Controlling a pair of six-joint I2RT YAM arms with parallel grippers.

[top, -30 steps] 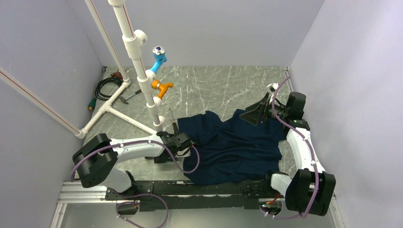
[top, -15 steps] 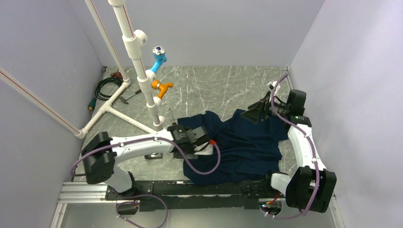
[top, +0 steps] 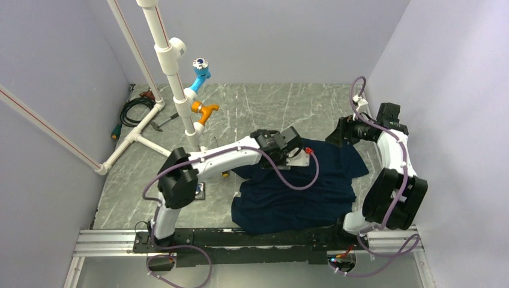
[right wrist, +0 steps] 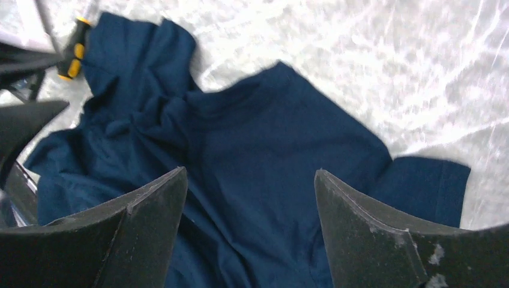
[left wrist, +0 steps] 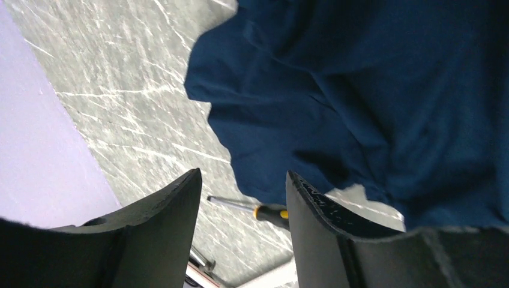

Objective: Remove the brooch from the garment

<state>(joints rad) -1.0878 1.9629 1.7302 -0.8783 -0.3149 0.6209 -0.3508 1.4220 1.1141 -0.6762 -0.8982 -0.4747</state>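
The garment, a dark navy T-shirt, lies rumpled on the grey marbled floor. It also shows in the left wrist view and the right wrist view. No brooch shows in any view. My left gripper hangs over the shirt's far left part; in its own view it is open and empty above the shirt's edge. My right gripper is at the shirt's far right corner; in its own view it is open and empty above the cloth.
A white pipe stand with a light-blue fitting and an orange fitting rises at the back left. A black-and-yellow screwdriver lies by the shirt's left edge. A coiled cable lies at the far left. Walls close both sides.
My left arm has swung from the shirt's near left edge up and right over its far part. My right gripper has drawn back to the right. The shirt lies in much the same place.
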